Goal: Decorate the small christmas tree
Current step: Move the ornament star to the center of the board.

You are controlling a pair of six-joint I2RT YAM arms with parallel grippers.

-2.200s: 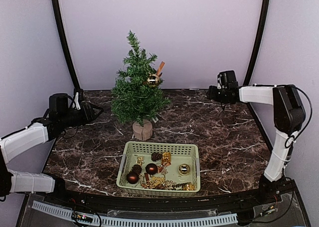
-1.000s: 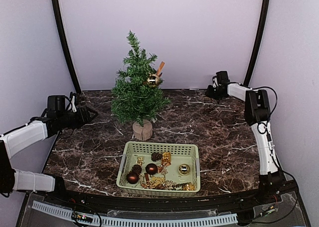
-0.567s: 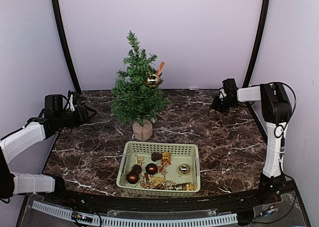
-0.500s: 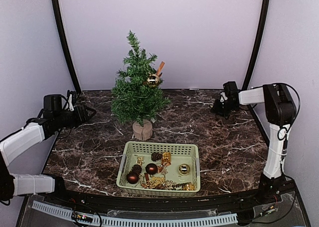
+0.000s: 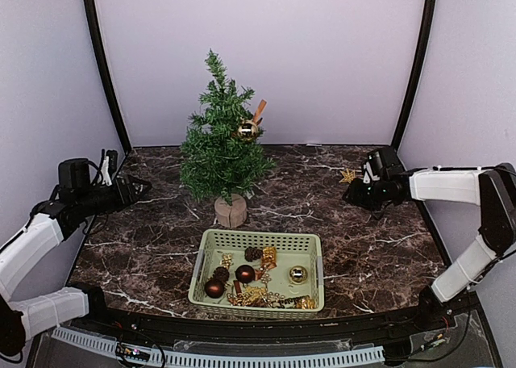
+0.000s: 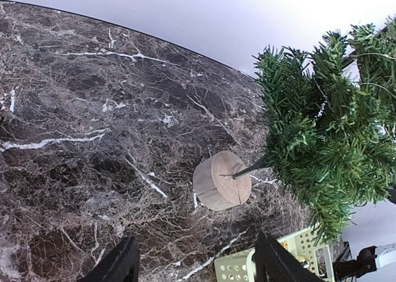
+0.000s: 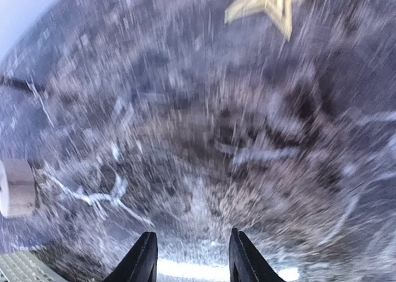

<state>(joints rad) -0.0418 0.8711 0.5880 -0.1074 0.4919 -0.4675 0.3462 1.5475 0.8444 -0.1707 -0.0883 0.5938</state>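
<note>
The small christmas tree (image 5: 219,150) stands upright on its round wooden base (image 5: 230,211) behind the basket; a gold ball (image 5: 247,131) with a tan ribbon hangs on its right side. In the left wrist view the base (image 6: 223,180) and the branches (image 6: 322,133) lie ahead. My left gripper (image 5: 137,188) (image 6: 195,266) hovers at the table's left, open and empty. My right gripper (image 5: 355,194) (image 7: 193,257) is low over the right of the table, open with nothing between its fingers. A gold star (image 5: 348,175) (image 7: 272,0) lies flat on the marble just beyond it.
A pale green basket (image 5: 201,259) at the front centre holds dark red balls, a gold ball, pine cones and gold trinkets. Its corner (image 6: 297,263) shows in the left wrist view. Black frame posts (image 5: 105,69) flank the back wall. The right wrist view is motion-blurred.
My right arm has swung from the back right corner down and forward over the table, and the gold star now shows on the marble. My left arm has drawn back to the left.
</note>
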